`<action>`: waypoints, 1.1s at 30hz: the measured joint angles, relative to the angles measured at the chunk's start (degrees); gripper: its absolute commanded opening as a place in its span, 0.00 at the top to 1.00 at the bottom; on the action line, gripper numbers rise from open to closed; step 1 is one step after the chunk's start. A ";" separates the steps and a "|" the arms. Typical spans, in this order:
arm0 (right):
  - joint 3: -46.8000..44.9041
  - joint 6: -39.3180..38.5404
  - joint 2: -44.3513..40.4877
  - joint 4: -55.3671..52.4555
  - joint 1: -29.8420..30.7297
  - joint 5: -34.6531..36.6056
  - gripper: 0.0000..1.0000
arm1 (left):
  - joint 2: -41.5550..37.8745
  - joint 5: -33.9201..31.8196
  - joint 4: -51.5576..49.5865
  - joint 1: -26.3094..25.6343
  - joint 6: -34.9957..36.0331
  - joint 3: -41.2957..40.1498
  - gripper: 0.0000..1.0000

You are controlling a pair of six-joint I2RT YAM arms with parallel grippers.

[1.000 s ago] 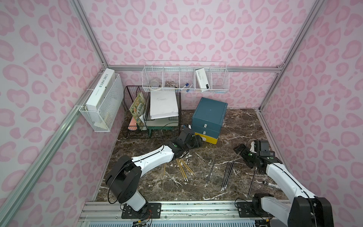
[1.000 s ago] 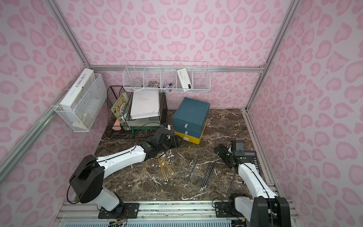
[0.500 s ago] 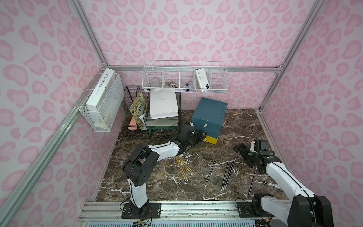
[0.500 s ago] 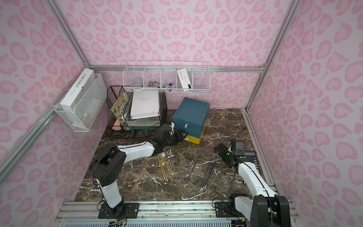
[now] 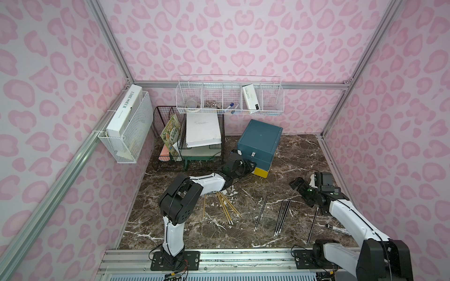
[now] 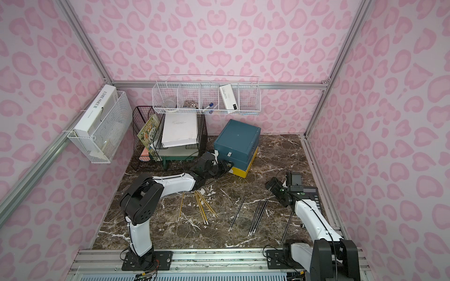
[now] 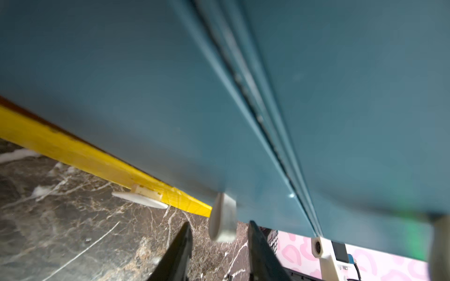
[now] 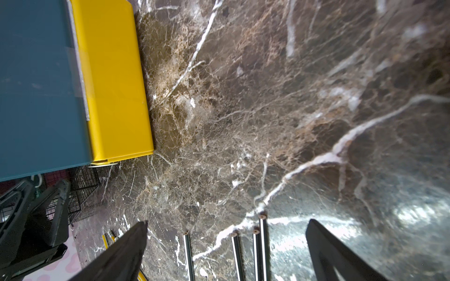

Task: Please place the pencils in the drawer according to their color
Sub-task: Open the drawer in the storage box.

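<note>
1. Teal drawer cabinet [image 5: 260, 135] sits ctr frame in both top views, at the back of the dark marble surface [image 5: 299, 155]. It's turned at an angle, near the black wire rack [image 5: 168, 155] on its left. 3 fronts stacked: two teal, lowest one yellow [image 5: 261, 172].
2. I've got the left arm [image 5: 207, 182] reaching from lower left up to the cabinet front.
3. On the wrist cam the left fingers [image 7: 180, 250] straddle the small white handle [image 7: 222, 219] of the teal drawer directly above the yellow one. There's a sliver of gap each side, so they're spread, not pinching yet.
4. Teal fronts look flush, w/ only a thin seam btwn them.
5. Right arm [image 5: 341, 209] is at right of frame, well apart from the cabinet. Right fingers [image 8: 121, 255] are spread wide w/ nothing btwn them, hanging over the surface above the ends of some black pencils.
6. Pencils lie flat on the surface. Yellow pencils [image 5: 224, 207] are fanned in a loose bunch lower ctr, beside the left arm.
7. Black pencils [image 5: 283, 215] lie to the right of the yellow ones, roughly parallel. One more [image 5: 313, 223] lies apart, nearer the right arm.
8. Marker w/ black cap [image 5: 338, 228] lies lower right, just beside the right arm.
</note>
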 measured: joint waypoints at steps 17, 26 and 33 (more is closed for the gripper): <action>0.15 0.04 0.07 0.00 0.00 -0.02 0.00 | -0.13 -1.05 0.50 0.90 1.16 -0.81 0.73; 0.26 0.04 -0.11 -0.02 0.00 0.00 0.00 | -0.13 -1.31 0.61 1.05 1.81 -0.55 0.98; 0.52 0.00 -0.44 -0.17 0.00 0.00 0.00 | -0.31 -1.31 0.59 1.05 2.01 -0.52 1.00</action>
